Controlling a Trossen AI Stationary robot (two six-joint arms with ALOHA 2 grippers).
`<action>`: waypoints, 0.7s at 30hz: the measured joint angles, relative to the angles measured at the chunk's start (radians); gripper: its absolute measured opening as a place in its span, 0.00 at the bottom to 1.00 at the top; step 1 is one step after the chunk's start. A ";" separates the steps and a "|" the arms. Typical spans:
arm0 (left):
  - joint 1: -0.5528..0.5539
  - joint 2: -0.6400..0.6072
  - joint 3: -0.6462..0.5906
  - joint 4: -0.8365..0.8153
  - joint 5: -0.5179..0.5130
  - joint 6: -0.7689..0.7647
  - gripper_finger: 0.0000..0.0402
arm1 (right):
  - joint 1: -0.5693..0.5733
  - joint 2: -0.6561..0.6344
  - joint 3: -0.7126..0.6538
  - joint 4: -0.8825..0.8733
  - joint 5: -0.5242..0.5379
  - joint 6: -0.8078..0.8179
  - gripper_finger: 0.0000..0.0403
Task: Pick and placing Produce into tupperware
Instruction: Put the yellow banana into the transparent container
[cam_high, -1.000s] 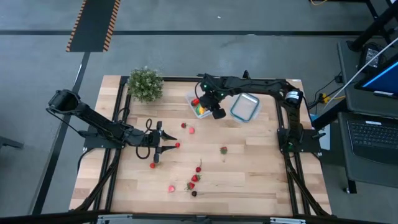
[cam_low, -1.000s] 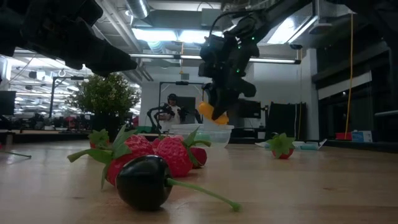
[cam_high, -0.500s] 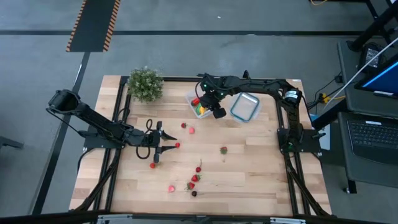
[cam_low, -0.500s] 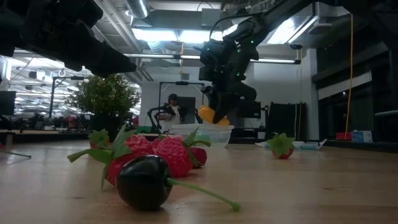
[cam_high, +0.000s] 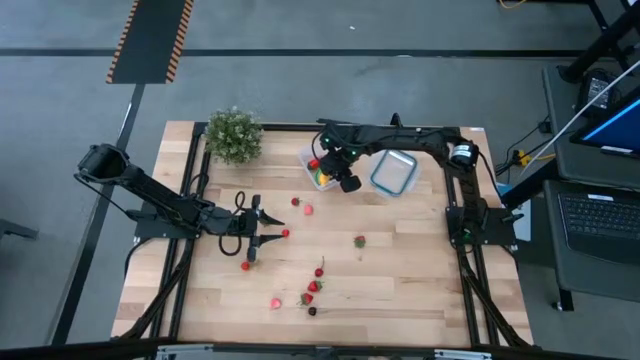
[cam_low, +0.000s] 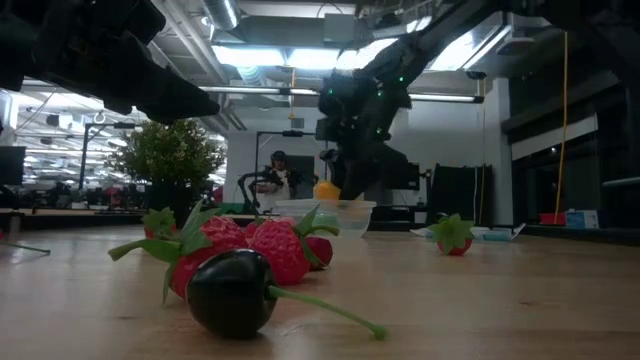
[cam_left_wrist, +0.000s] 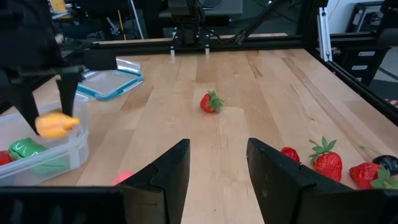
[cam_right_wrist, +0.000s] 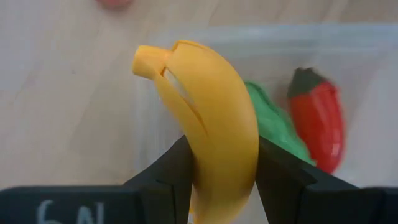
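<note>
Right gripper (cam_right_wrist: 217, 180): we see it pinching the banana (cam_right_wrist: 211, 124) over the tupperware (cam_left_wrist: 46, 152).
Left gripper (cam_left_wrist: 214, 165): spread, idle.
Writing: "6N", cut off.

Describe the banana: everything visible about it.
The banana is a small, smooth, yellow plastic-looking toy, curved, with a squared stem end and moulded peel seams. The right claw is shut on its lower part, one finger on each side. It hangs over the clear tupperware, which already holds a green piece and a red pepper. Nothing else touches it.
</note>
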 joint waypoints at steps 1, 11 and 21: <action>0.000 0.000 0.000 0.000 0.000 0.000 0.38 | 0.000 0.011 0.000 0.001 0.000 0.000 0.35; 0.022 0.000 0.000 -0.003 0.000 0.000 0.38 | -0.005 0.056 0.000 0.014 0.002 -0.006 0.35; 0.055 0.000 0.000 -0.003 -0.001 0.000 0.38 | -0.014 0.056 0.069 -0.068 0.001 0.060 0.35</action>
